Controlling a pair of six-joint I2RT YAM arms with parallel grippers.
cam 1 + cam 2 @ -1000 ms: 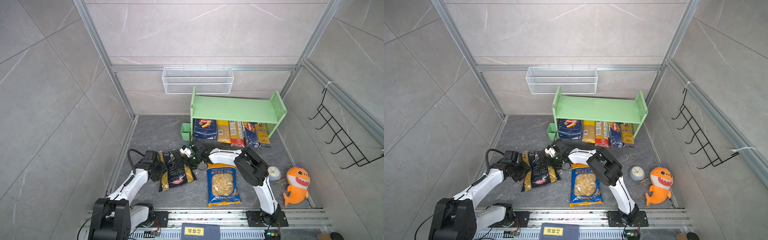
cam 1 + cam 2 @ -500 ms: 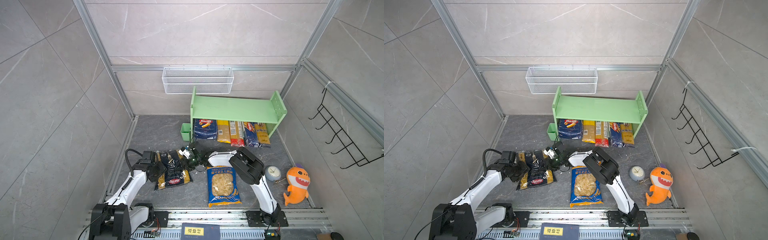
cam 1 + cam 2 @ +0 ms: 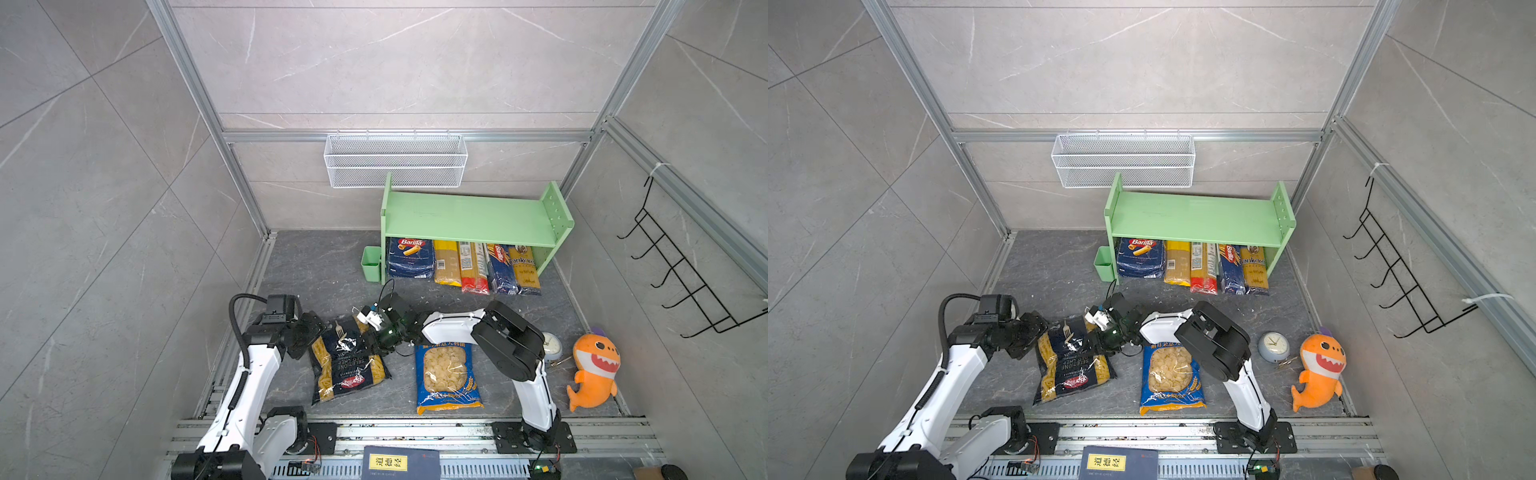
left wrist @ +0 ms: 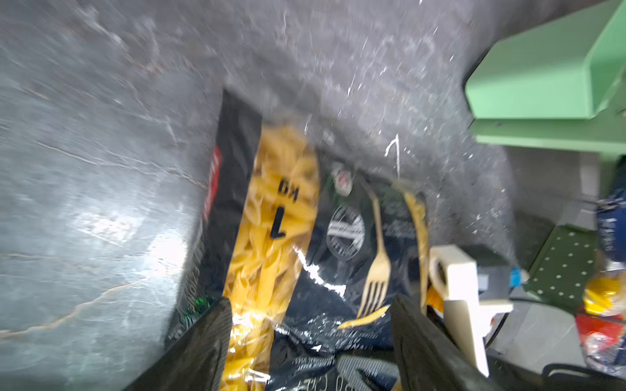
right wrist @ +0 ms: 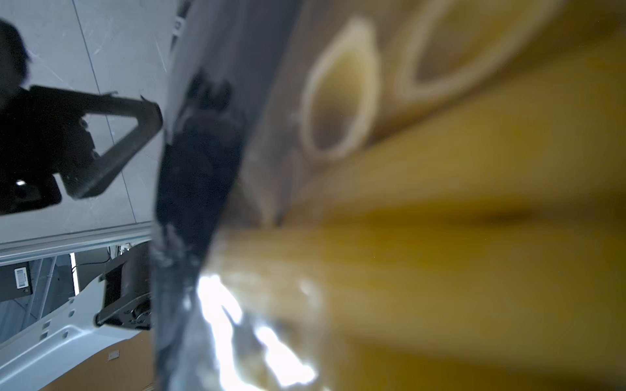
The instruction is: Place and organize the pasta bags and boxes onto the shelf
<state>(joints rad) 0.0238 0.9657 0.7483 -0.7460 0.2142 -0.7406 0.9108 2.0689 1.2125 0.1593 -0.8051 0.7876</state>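
Since a second ago the black penne bag (image 3: 347, 365) has slid slightly toward the front rail (image 3: 415, 430), and the right gripper (image 3: 374, 347) has followed its far right corner. Bag lies flat on the grey floor (image 3: 316, 270), long axis running roughly front to back, well short of the green shelf (image 3: 469, 218), which stands behind and to the right. At its far left corner the left gripper (image 4: 310, 304) hovers with jaws wide apart, straddling the film. Right gripper is nearer the green shelf, so the lift probably falls to it. Right wrist view shows mostly blurred penne and film pressed close; whether those jaws are clamped cannot be told
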